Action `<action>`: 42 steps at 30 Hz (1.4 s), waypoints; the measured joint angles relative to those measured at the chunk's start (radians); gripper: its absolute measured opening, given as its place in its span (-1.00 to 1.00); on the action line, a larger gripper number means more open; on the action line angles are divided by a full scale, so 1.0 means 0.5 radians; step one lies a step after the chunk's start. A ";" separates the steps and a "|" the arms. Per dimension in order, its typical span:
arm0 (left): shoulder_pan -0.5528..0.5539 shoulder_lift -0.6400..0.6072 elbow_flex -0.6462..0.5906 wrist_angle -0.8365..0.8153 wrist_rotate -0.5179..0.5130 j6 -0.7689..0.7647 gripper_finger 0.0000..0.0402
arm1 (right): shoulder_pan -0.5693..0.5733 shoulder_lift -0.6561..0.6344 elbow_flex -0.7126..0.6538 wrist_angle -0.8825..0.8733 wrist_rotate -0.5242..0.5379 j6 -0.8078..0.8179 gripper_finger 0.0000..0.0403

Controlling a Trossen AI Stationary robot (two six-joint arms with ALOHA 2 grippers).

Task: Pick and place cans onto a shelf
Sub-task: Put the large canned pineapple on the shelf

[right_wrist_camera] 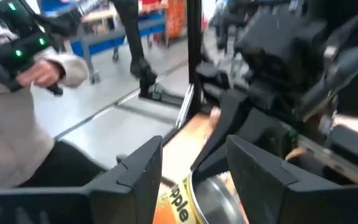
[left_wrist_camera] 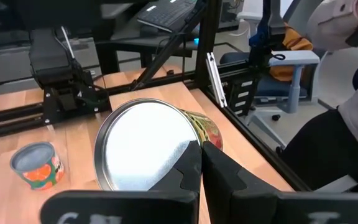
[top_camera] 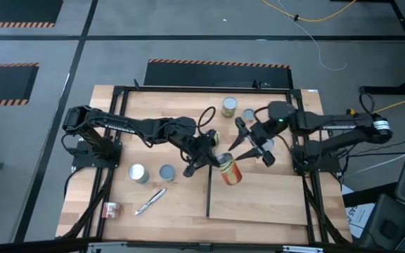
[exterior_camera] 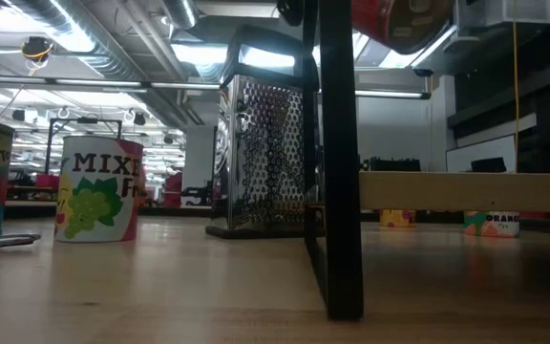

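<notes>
A: Take the shelf (top_camera: pixel 273 200) as the landmark. What sits closest to it?

B: A red-labelled can (top_camera: pixel 229 169), tilted at the shelf's back corner, by the thin black bar (top_camera: pixel 209 191). Both claws meet there. The left claw (top_camera: pixel 201 160) has its fingers (left_wrist_camera: pixel 219 174) pressed together against the can's silver rim, on the side away from the shelf.

A: Is it pinching the can?

B: Pressed shut against the rim; whether the rim is caught between the fingers, I cannot tell. The right claw (top_camera: pixel 248 144) is about half open just behind the can, its fingers (right_wrist_camera: pixel 138 168) still short of it.

A: And farther out?

B: Beyond the bar, on the worktop (top_camera: pixel 153 116), two cans (top_camera: pixel 153 173) stand side by side, a silver pen-like tool (top_camera: pixel 150 201) near them. Behind the shelf, past the right claw, stand a yellowish-topped can (top_camera: pixel 229 107) and a grey-topped one (top_camera: pixel 248 114).

A: Anything beyond the worktop?

B: A person's sleeve (left_wrist_camera: pixel 353 118) shows off to the side.
</notes>
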 joint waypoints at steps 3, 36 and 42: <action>-0.010 0.000 0.000 -0.012 0.000 0.000 -1.00 | -0.001 0.135 0.165 -0.268 -0.013 -0.055 -0.09; -0.008 0.000 0.000 -0.087 -0.099 0.002 -1.00 | 0.007 0.505 0.523 -1.050 -0.169 -0.321 -0.25; -0.008 0.000 -0.001 -0.087 -0.116 0.002 -1.00 | 0.007 0.505 0.523 -1.064 -0.115 -0.322 -0.53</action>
